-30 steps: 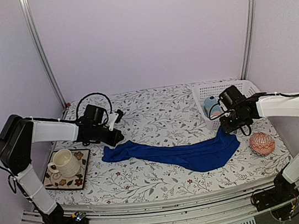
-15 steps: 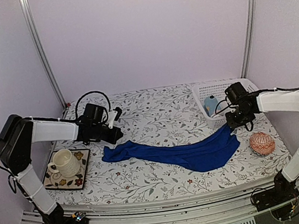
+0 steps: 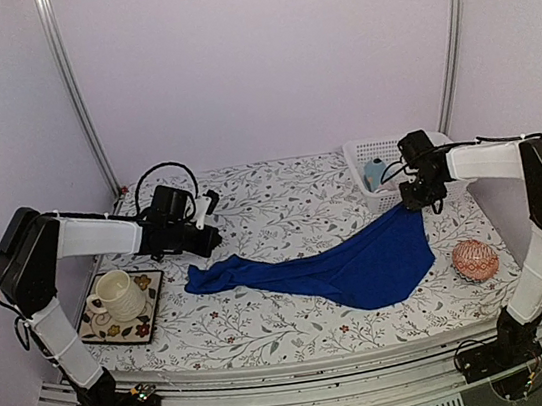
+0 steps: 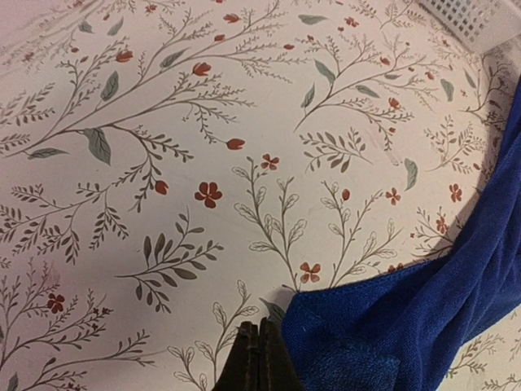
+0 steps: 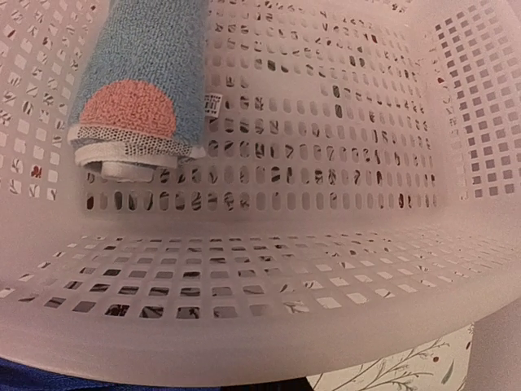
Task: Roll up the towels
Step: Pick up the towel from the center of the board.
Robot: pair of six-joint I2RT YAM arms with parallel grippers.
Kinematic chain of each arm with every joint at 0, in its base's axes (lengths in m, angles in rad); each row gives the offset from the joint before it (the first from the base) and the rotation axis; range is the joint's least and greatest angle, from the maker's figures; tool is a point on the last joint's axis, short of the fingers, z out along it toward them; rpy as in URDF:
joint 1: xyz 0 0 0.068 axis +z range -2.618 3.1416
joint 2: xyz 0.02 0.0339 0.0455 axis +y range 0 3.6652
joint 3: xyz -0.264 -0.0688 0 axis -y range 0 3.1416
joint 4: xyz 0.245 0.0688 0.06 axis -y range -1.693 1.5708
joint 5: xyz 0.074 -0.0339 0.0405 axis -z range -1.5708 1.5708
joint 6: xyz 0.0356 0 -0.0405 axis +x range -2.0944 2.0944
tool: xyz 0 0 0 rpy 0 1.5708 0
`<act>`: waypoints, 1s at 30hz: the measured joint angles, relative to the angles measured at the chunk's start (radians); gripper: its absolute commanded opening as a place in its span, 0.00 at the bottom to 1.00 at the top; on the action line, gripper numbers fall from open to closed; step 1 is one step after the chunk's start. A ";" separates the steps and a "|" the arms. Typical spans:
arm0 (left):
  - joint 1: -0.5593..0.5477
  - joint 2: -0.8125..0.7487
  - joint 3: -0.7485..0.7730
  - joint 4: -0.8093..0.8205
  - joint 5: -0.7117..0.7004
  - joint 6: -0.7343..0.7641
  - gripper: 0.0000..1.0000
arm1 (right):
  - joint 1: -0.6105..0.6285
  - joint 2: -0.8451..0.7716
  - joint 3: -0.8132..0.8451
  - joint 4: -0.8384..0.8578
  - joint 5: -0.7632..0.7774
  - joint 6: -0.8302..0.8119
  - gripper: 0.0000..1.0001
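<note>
Overhead, we see a table (image 3: pixel 280 197) with a floral print filling the lower half of the frame. Across its middle lies the royal-blue towel (image 3: pixel 361 266), unrolled (a long, rumpled strip). It is narrow at centre left and widens toward the right, where its upper corner rises to the right gripper (image 3: pixel 413 203). That gripper's jaws are closed and pinch this corner, just at the near wall of the white basket (image 3: pixel 355 156) at upper right. Inside the basket rests the light-blue towel (image 5: pixel 134 73), rolled into a short cylinder with an orange mark near its end. The left gripper (image 4: pixel 260 342), at centre left, has its jaws pressed together with nothing between them, its tips low over the table just beside the royal-blue towel's left end. At lower right, a pink-red patterned ball (image 3: pixel 475 260) lies near that towel. At lower left, a cream cup (image 3: pixel 114 294) stands on a patterned tile (image 3: pixel 152 305).
</note>
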 measured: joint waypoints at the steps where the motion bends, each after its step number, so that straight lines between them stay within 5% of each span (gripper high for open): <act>1: 0.000 0.000 0.000 0.002 -0.003 -0.002 0.00 | -0.009 0.016 0.023 0.001 0.000 -0.006 0.03; 6: 0.000 0.000 0.000 0.002 -0.014 -0.015 0.02 | -0.051 0.108 0.130 0.003 0.004 -0.037 0.03; 9: 0.000 -0.002 0.000 0.000 -0.013 -0.011 0.30 | -0.073 0.158 0.181 0.004 0.003 -0.052 0.02; 14: -0.001 -0.011 0.000 -0.006 0.005 -0.014 0.55 | -0.090 0.180 0.205 -0.002 -0.016 -0.073 0.03; 23: -0.005 0.076 0.037 -0.019 0.200 -0.015 0.61 | -0.050 -0.087 -0.020 -0.006 -0.063 -0.063 0.02; 30: -0.024 0.083 0.025 -0.020 0.277 -0.031 0.43 | 0.039 -0.169 -0.136 0.001 -0.071 -0.032 0.02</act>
